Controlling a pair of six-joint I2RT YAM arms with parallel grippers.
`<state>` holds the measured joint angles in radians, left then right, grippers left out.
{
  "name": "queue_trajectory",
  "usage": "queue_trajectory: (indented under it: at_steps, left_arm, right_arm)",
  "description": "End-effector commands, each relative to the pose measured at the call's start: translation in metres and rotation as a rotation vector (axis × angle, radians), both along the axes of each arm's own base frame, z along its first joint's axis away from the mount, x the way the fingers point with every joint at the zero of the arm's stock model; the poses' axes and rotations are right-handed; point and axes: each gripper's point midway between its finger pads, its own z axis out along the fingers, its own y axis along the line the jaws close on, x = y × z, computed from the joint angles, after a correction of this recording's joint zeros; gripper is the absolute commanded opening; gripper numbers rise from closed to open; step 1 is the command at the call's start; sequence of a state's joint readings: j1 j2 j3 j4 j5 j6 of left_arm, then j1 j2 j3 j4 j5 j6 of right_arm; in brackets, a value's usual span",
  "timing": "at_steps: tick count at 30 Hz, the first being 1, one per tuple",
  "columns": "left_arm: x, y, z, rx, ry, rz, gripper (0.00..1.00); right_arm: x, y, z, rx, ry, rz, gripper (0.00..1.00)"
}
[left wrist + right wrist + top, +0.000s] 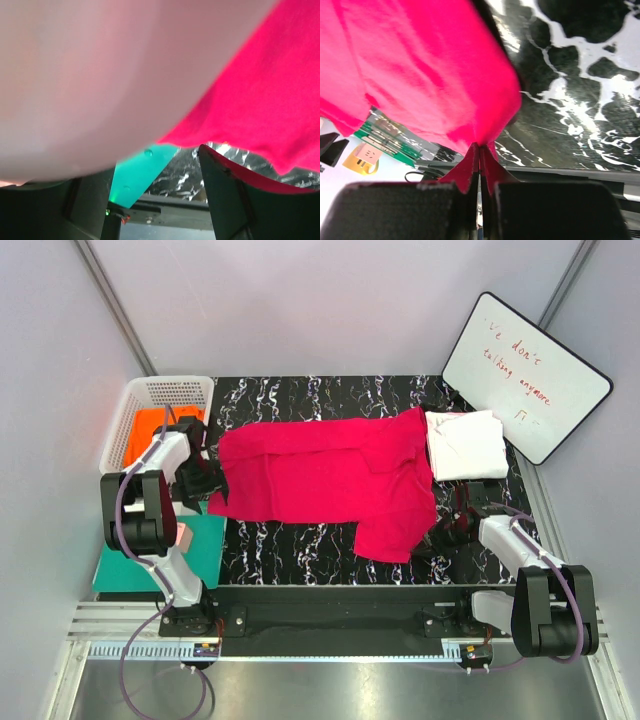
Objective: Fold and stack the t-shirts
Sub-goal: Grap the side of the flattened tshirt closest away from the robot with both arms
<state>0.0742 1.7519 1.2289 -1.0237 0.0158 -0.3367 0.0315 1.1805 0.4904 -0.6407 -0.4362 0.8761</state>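
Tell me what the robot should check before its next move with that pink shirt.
1. Right gripper has hold of the crimson shirt: ok, its jaws are shut on a pinch of cloth.
2. Left gripper has hold of the shirt: not ok, its fingers stand apart with no cloth between them.
3. Shirt lies flat: not ok, it is wrinkled and its near right part sticks out.
4. White shirt is clear of the crimson one: cannot tell, their edges meet.
5. Orange shirt is out of the way: ok, it lies in the white basket.
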Motion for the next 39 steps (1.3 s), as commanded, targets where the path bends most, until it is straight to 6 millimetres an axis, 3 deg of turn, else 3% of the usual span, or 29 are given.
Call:
queue_trajectory:
  at_steps: [1,3,5,7,8,11,18,20,21,24,25,28,31,39]
  left_arm:
    - [0.016,0.005,-0.009,0.05,-0.008,-0.026,0.69]
    - [0.017,0.005,-0.016,0.062,0.003,-0.037,0.69]
    - [0.017,0.001,-0.02,0.069,0.014,-0.052,0.56]
    - [0.016,-0.002,-0.025,0.073,0.028,-0.066,0.39]
    - [0.015,-0.003,-0.026,0.074,0.032,-0.071,0.21]
    - [0.016,-0.005,-0.024,0.076,0.027,-0.075,0.0]
    - [0.018,-0.001,-0.008,0.101,-0.011,-0.079,0.0]
    - [0.016,0.003,-0.002,0.124,-0.019,-0.078,0.2]
    - [0.013,0.004,-0.001,0.127,-0.015,-0.081,0.39]
    - [0.012,0.007,0.01,0.146,-0.041,-0.08,0.63]
    - [0.011,0.009,0.014,0.157,-0.048,-0.077,0.65]
    - [0.008,0.009,0.028,0.165,-0.097,-0.07,0.66]
    - [-0.001,0.007,0.029,0.155,-0.097,-0.06,0.63]
    - [-0.027,-0.001,0.003,0.114,-0.054,-0.004,0.61]
  right_arm:
    - [0.022,0.002,0.021,0.015,-0.085,-0.004,0.0]
    - [0.026,0.002,0.025,0.018,-0.098,-0.005,0.0]
    - [0.031,0.003,0.029,0.018,-0.11,-0.004,0.0]
    - [0.033,0.002,0.03,0.013,-0.114,0.001,0.0]
    - [0.036,0.002,0.034,0.013,-0.124,0.002,0.0]
    - [0.04,0.002,0.038,0.013,-0.135,0.002,0.0]
    - [0.047,0.003,0.047,0.013,-0.156,0.003,0.0]
    - [0.047,0.002,0.047,0.014,-0.156,0.002,0.0]
    - [0.047,0.002,0.047,0.014,-0.158,0.002,0.0]
    - [0.046,0.002,0.047,0.013,-0.159,0.002,0.0]
    - [0.046,0.002,0.047,0.013,-0.158,0.002,0.0]
    - [0.045,0.002,0.045,0.013,-0.154,0.004,0.0]
    - [0.044,0.002,0.044,0.012,-0.149,0.006,0.0]
    - [0.044,0.003,0.042,0.014,-0.143,0.017,0.0]
